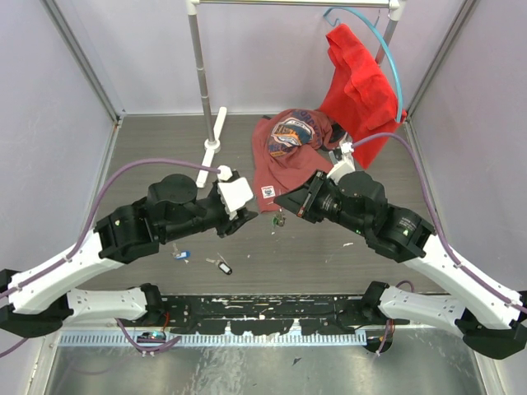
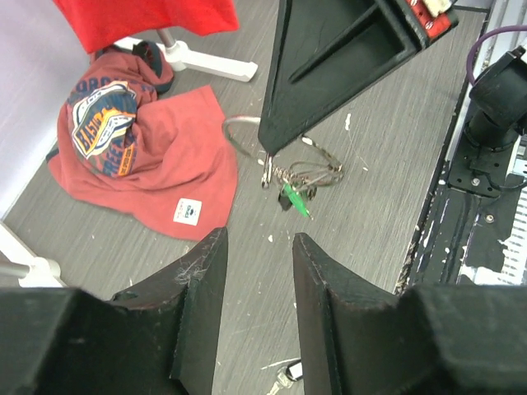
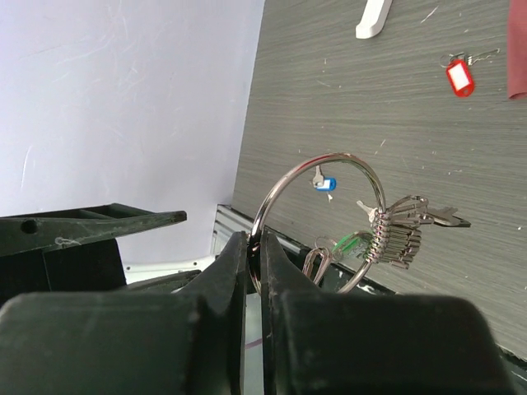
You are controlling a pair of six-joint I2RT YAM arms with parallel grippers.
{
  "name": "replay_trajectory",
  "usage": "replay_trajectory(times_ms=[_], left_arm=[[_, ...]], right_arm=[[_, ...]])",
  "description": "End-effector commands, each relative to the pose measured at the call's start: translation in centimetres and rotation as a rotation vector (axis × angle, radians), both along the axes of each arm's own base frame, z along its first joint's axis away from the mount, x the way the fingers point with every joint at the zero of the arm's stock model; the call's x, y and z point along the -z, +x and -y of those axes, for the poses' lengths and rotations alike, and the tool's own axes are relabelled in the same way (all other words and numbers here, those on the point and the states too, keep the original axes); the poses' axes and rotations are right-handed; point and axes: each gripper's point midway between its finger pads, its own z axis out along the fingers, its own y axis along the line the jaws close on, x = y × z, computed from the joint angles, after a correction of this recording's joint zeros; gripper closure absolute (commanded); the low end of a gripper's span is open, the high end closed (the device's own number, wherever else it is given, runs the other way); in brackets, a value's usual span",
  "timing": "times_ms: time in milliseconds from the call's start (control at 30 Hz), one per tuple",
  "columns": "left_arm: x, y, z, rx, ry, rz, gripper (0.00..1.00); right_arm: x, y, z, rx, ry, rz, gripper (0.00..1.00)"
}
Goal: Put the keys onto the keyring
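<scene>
My right gripper (image 1: 282, 202) (image 3: 254, 239) is shut on the keyring (image 3: 317, 189), a silver wire ring held above the table. A bunch of silver keys (image 3: 399, 230) and a green tag (image 3: 354, 244) hang on it. In the left wrist view the keyring (image 2: 240, 136) and green tag (image 2: 295, 197) dangle under the right gripper (image 2: 268, 148). My left gripper (image 1: 247, 218) (image 2: 257, 247) is open and empty, just left of the ring. Loose on the table lie a blue-tagged key (image 1: 181, 255) (image 3: 325, 183) and a black-and-white key (image 1: 222, 266) (image 2: 290, 374).
A crumpled red shirt (image 1: 288, 144) (image 2: 140, 140) lies behind the grippers. A brighter red shirt (image 1: 358, 82) hangs on a rack with a white-footed pole (image 1: 212, 140). A red-tagged key (image 3: 459, 76) lies on the table. Black rail (image 1: 263, 317) runs along the near edge.
</scene>
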Motion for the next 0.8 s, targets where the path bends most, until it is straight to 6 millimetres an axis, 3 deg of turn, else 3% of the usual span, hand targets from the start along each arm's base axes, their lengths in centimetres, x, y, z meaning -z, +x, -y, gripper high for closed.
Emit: replay_trajectory(times_ms=[0,767], left_arm=[[0.2,0.4,-0.6,-0.061,-0.04,-0.022,0.56],[1.6,1.5,0.1,-0.127,-0.016,-0.06,0.45]], right_arm=[[-3.6,0.7,0.9,0.048,0.045,0.09,1.0],[-2.5,2.1,2.5,0.143,-0.082,0.079,1.0]])
